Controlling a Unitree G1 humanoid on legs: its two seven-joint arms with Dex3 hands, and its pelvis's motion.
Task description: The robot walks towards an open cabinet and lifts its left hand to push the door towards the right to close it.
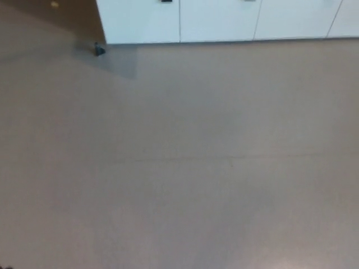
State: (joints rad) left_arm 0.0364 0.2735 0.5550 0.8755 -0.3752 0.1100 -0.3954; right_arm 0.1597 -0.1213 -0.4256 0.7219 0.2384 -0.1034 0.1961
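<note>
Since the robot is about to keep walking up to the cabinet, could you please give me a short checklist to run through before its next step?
1. Floor ahead free of obstacles: ok, except a small dark object at upper left.
2. White cabinet fronts in sight: ok, only their lower edge along the top.
3. Open door located: cannot tell; a brown area shows at upper left, its identity unclear.
4. Left hand raised for pushing: not ok, it is not in view.
5. Right hand clear of the path: cannot tell, not in view.
</note>
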